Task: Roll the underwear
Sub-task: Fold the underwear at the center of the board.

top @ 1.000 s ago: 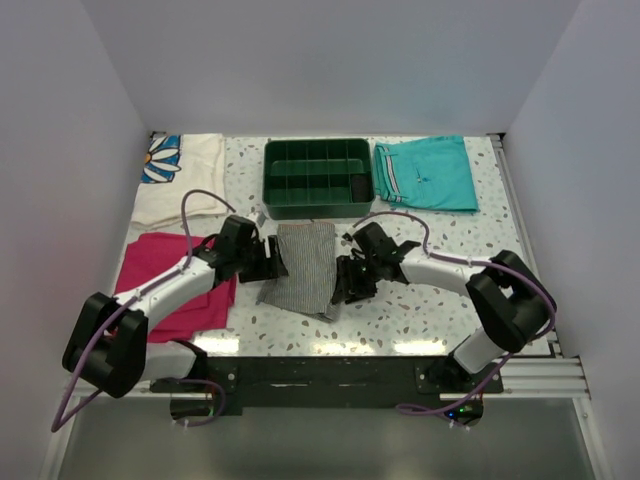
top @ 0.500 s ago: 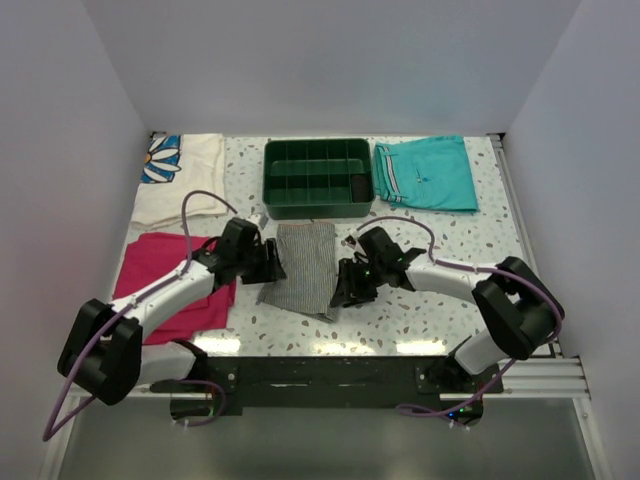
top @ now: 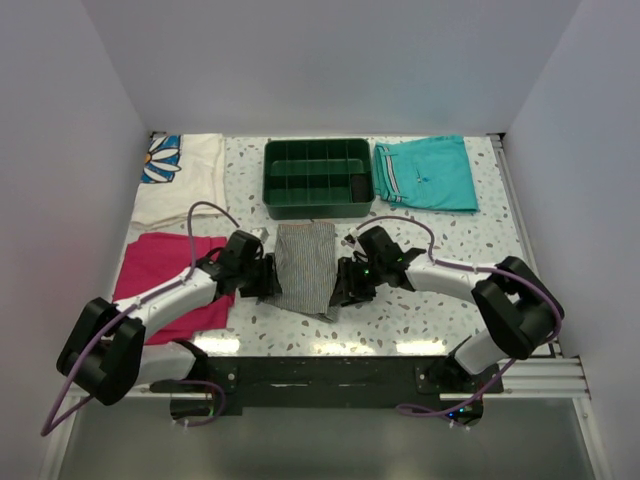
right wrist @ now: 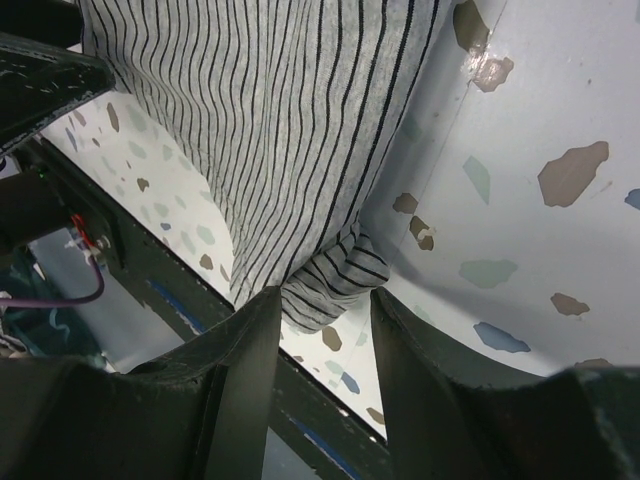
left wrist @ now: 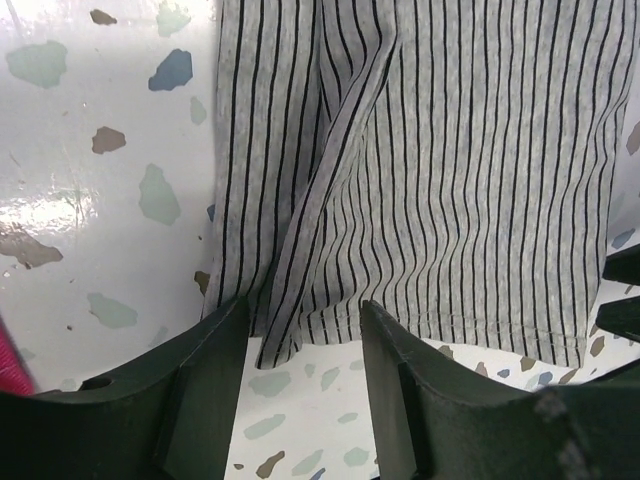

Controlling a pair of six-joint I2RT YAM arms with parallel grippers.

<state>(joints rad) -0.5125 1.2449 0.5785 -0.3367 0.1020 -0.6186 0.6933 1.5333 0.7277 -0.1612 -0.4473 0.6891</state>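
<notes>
Left gripper (top: 268,285) and right gripper (top: 342,285) are being pictured from above, lowered at the near corners of the small grey-and-white fine-striped cloth underwear (top: 305,265). The garment is being kept flat on the glossy speckled terrazzo table (top: 400,320), just in front of the dark green compartmented plastic tray (top: 316,210). Folded teal shorts (top: 425,175) are being shown beside the tray, with a magenta cloth (top: 160,265) and a flower-printed white towel (top: 180,175) at the left. The table is being enclosed by plain white walls.

At the left wrist, the left gripper (left wrist: 305,320) is being held with its fingers apart, straddling a hem corner of the underwear (left wrist: 450,180); nothing is being pinched.

At the right wrist, the right gripper (right wrist: 328,300) is likewise being held parted around a bunched corner of the underwear (right wrist: 260,130).

The roll is judged to be only beginning. Both corners are best gripped level and turned over together, since the slick surface may let the cloth slide.
</notes>
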